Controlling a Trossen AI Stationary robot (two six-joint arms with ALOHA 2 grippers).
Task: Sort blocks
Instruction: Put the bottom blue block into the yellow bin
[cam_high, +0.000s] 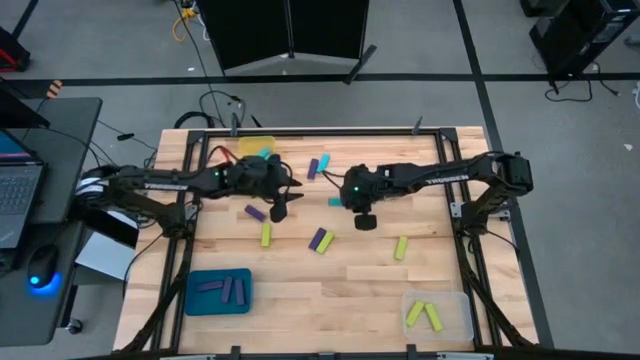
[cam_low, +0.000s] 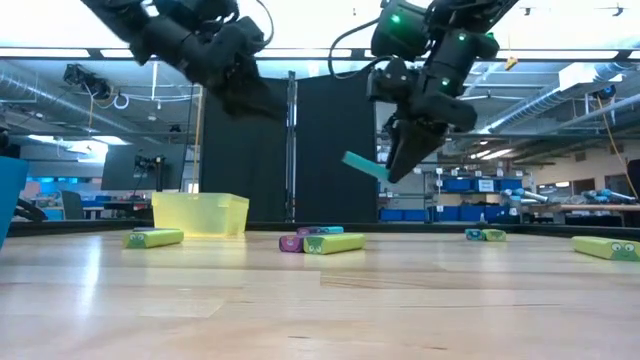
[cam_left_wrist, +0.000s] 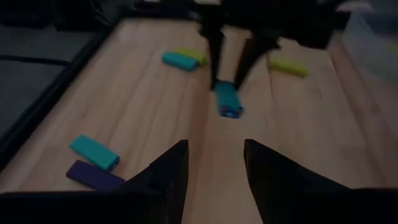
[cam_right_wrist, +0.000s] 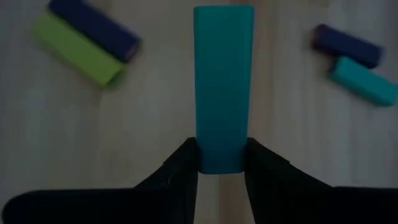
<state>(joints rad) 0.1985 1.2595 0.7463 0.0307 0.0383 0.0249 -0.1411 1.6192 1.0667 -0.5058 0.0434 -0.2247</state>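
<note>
Hovering just left of the table (cam_high: 300, 300) centre, the left gripper (cam_high: 281, 210) hangs above the wood with fingers (cam_left_wrist: 168, 171) parted and nothing between them. Right of centre, the right gripper (cam_right_wrist: 221, 163) is raised clear of the table, fingers closed on one end of a cyan block (cam_right_wrist: 222, 87). Purple, cyan and yellow-green blocks (cam_high: 321, 240) lie scattered below.

We see two arms built of dark, nearly black segments, blocky at the joints and slimmer along the links. White lettering runs along the forearm of the left arm (cam_high: 150, 184) and of the right arm (cam_high: 450, 177). A small green light glows near each wrist. Black cables loop beside the wrists. The fingers (cam_right_wrist: 180, 171) are flat, black and tapered.
</note>
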